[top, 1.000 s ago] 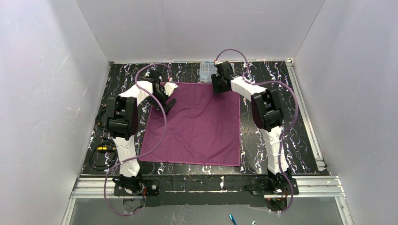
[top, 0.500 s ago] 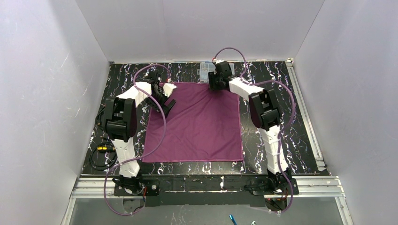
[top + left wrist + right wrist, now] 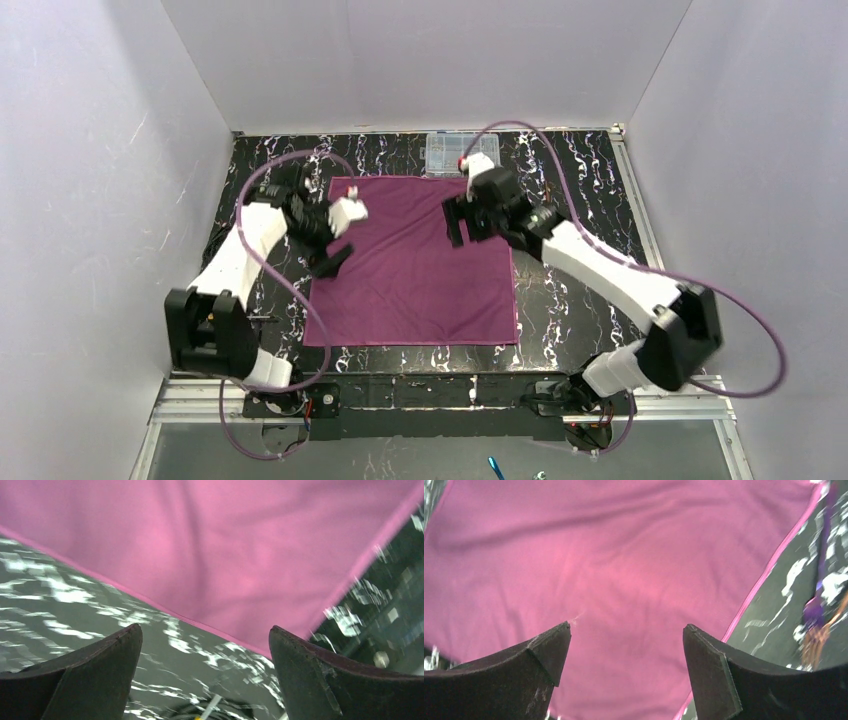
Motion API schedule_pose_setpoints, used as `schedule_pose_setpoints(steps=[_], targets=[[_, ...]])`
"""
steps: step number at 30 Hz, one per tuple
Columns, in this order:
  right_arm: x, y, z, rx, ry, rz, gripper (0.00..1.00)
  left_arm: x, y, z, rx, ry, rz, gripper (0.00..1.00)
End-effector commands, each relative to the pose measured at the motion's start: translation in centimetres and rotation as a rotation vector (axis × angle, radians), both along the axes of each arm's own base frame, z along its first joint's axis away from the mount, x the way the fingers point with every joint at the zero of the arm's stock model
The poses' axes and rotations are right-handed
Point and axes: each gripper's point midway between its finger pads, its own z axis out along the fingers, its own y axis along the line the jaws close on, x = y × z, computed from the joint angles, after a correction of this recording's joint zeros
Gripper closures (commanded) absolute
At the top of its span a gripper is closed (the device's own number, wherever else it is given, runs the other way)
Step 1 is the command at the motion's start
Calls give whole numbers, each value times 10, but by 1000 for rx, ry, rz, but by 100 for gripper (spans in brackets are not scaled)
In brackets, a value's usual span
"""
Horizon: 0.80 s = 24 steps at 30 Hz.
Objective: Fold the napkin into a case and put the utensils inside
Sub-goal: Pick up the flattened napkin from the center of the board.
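Plain white panel walls [image 3: 430, 60] are enclosing a black, white-veined marble-patterned tabletop [image 3: 400, 152] on three sides. A silver aluminium rail frame [image 3: 190, 398] is running along its near edge. Soft, even light is falling everywhere.

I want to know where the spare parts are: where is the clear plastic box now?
In the top view, the clear plastic box sits at the table's far edge, just beyond the napkin's far hem.

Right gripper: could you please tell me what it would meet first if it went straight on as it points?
Most likely the napkin, which fills the view beyond the right gripper; depth is unclear.
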Motion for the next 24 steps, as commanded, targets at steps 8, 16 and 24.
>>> schedule_pose_setpoints(steps=[8, 16, 24], targets=[[-161, -54, -81, -108, 321, 50, 10, -175, 37, -85, 140, 163, -566, 10], [-175, -48, -79, -140, 241, 232, 11, -178, 56, -120, 259, 126, -697, 15], [-168, -31, -73, -95, 181, 293, 1, -159, 54, -137, 286, 87, -667, 33]])
